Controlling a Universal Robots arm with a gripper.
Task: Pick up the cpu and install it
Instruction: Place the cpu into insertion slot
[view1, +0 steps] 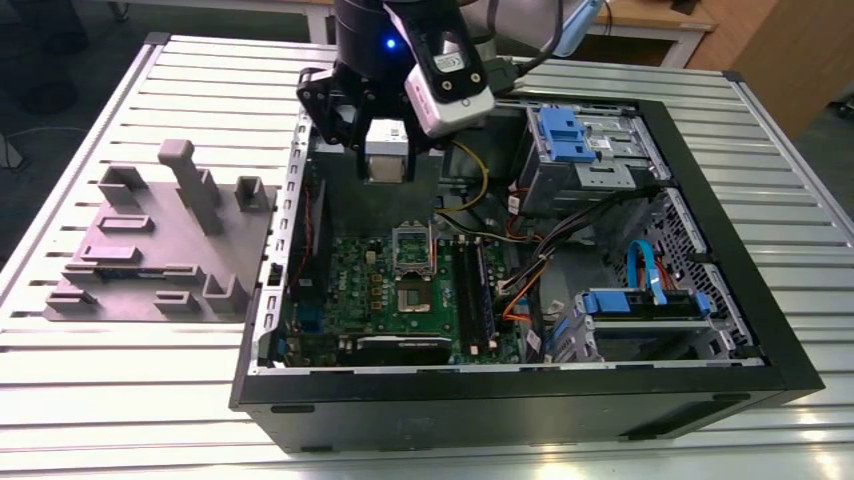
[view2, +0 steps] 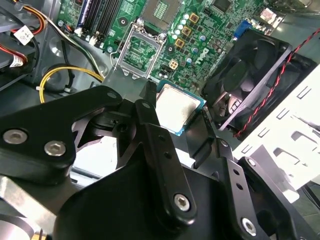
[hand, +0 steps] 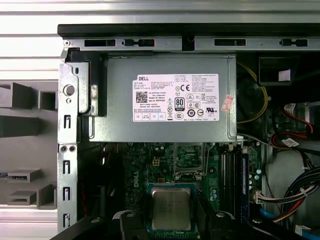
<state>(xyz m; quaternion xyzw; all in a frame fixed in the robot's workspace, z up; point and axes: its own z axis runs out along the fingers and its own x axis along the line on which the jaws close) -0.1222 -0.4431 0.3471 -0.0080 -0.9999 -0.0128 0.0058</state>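
Claw (view2: 178, 114) pinching flat square cpu (hand: 171, 208), matte silvery top, green rim

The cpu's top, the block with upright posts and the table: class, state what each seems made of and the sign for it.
The cpu: top looks like silvery-grey metal, satin finish, with a soft even sheen. The block: matte grey-mauve, probably plastic; no glints anywhere. The table: pale ribbed slats catching light, likely aluminium.

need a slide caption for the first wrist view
Gripper holds the cpu over the motherboard of an open computer case, beside the power supply.
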